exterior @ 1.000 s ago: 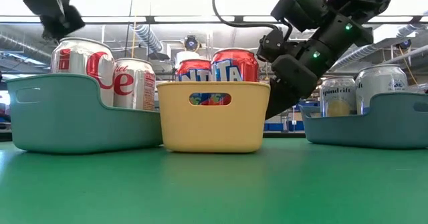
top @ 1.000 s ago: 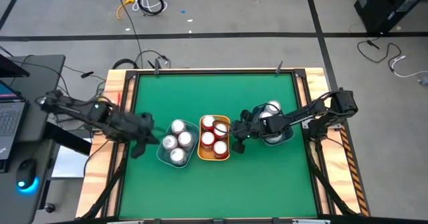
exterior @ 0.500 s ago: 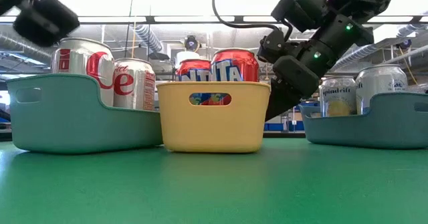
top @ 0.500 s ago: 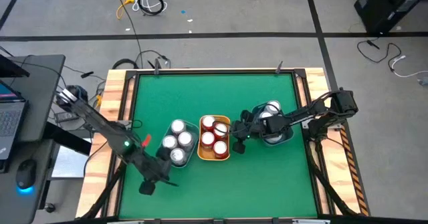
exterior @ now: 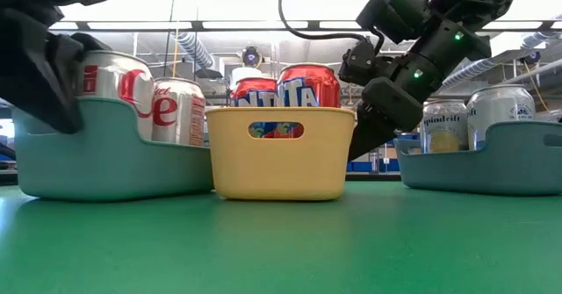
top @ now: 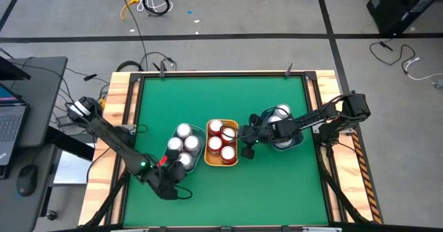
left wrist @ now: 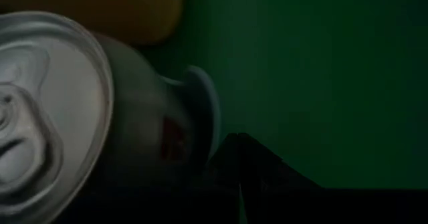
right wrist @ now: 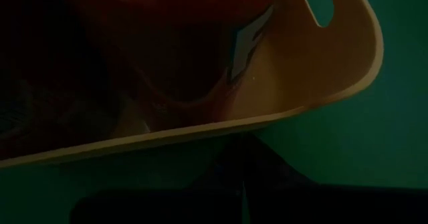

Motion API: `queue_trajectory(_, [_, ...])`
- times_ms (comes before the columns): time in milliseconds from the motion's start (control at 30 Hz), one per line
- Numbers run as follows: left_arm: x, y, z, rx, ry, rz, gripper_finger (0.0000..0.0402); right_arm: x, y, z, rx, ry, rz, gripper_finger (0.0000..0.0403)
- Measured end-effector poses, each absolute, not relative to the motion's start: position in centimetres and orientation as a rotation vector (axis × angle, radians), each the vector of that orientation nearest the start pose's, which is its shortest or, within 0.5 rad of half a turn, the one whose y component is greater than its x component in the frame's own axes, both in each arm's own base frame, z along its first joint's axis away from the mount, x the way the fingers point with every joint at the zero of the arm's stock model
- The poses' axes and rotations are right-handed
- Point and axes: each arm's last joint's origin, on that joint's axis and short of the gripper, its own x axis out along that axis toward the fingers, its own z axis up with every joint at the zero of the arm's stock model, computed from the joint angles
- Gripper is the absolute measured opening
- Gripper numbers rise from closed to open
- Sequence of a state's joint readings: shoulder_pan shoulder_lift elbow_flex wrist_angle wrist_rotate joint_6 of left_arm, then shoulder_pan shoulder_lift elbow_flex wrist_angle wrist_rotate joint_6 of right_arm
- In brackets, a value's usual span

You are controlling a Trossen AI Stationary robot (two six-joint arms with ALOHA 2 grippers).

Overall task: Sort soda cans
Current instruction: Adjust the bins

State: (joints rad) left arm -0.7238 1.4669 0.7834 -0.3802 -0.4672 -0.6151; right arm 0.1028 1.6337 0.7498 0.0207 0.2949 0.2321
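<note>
red cans (top: 221,143) in yellow bin (top: 222,163)

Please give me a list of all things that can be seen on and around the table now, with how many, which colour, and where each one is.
Silver cans: four, silver-grey with red lettering, in the left bin.
Red cans: four, red, in the yellow bin.
Pale cans: at least two, in the right bin, partly hidden by the arm.
Left bin: one, blue-grey, left of centre on the table.
Yellow bin: one, table centre.
Right bin: one, blue-grey, right of centre.
Table: one, green top, wooden edge.
Laptop: one, on a desk left of the table.
Cables: on the floor behind.
Left gripper: jaws shut, near the left bin's front corner.
Right gripper: jaws shut, beside the yellow bin.
</note>
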Motion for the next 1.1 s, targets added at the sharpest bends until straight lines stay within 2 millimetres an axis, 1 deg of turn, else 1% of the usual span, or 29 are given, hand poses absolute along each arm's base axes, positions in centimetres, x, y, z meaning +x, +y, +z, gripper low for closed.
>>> queue_trajectory(167, [21.3, -16.3, 17.1, 0.065, 0.839, 0.16, 0.0, 30.0, 2.2, 14.3, 0.042, 0.821, -0.275, 0.0])
queue_trajectory(333, [22.3, -15.6, 16.5, 0.069, 0.815, 0.228, 0.0, 30.0, 2.2, 14.3, 0.041, 0.821, -0.275, 0.0])
queue_trajectory(467, [23.3, -15.2, 16.3, 0.092, 0.792, 0.232, 0.0, 30.0, 2.2, 14.3, 0.045, 0.821, -0.277, 0.0])
queue_trajectory(667, [24.6, -14.2, 16.7, 0.108, 0.747, 0.228, 0.0, 29.9, 2.2, 14.3, 0.046, 0.823, -0.278, 0.0])
queue_trajectory(900, [25.7, -13.3, 17.0, 0.121, 0.701, 0.23, 0.0, 29.9, 2.2, 14.3, 0.045, 0.828, -0.278, 0.0])
queue_trajectory(1100, [26.5, -13.0, 17.4, 0.102, 0.67, 0.182, 0.0, 29.9, 2.2, 14.3, 0.045, 0.828, -0.278, 0.0])
